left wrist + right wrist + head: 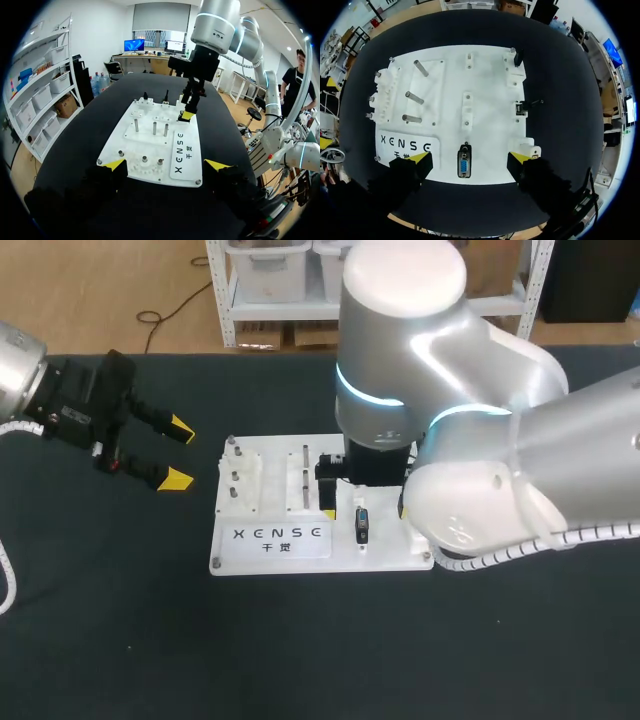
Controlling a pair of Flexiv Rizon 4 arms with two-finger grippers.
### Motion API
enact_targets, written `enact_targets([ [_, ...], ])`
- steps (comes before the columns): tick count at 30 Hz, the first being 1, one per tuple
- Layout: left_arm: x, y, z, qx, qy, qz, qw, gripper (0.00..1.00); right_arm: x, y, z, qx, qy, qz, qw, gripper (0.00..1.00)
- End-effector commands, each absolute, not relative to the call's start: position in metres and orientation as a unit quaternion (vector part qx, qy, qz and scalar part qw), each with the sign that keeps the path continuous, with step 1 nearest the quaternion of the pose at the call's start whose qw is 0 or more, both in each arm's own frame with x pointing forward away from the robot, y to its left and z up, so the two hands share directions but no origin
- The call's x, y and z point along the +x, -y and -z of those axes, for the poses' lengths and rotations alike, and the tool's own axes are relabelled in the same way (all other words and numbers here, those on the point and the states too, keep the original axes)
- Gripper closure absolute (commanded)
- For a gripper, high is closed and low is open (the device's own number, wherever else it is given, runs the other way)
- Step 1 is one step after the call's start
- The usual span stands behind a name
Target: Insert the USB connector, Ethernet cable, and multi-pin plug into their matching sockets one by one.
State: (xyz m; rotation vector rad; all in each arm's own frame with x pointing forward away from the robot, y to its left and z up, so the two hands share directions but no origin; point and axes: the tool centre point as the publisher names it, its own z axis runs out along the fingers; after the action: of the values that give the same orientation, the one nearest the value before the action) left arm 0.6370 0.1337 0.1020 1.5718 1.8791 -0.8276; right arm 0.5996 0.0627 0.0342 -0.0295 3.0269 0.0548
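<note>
Right gripper [471,158]: fingers spread wide, gripping nothing; you find it hanging over the labelled edge of the white board [490,85]
Multi-pin plug [464,165]: stands upright on the board at that same edge, between the open fingers, clear of both yellow tips
Dark connector [518,58]: sits in a white holder at the board's far corner, on the side away from the metal pegs [412,97]
Second dark connector [524,106]: sits in a holder midway along that same side; you cannot tell which of the two is USB and which Ethernet
Left gripper [178,453]: fingers wide apart, empty, over the dark tabletop [320,660] off the board's peg-side edge, tips pointing toward the board
</note>
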Motion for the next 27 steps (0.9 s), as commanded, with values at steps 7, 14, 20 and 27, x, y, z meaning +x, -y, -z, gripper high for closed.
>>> enact_targets([
  [7,0.636,-0.134,-0.101,0.584,-0.698,0.307,0.277,0.0,0.599,-0.067,-0.028,0.0,-0.998,-0.015,0.056,0.58],
  [14,0.636,-0.134,-0.101,0.584,-0.698,0.307,0.277,0.0,0.597,-0.064,-0.02,0.007,-0.998,-0.016,0.052,0.76],
  [20,0.636,-0.134,-0.101,0.584,-0.698,0.307,0.277,0.0,0.592,-0.065,-0.016,0.006,-0.999,-0.015,0.049,0.83],
  [27,0.636,-0.134,-0.101,0.584,-0.698,0.307,0.277,0.0,0.589,-0.069,-0.021,0.002,-0.998,-0.023,0.053,1.0],
])
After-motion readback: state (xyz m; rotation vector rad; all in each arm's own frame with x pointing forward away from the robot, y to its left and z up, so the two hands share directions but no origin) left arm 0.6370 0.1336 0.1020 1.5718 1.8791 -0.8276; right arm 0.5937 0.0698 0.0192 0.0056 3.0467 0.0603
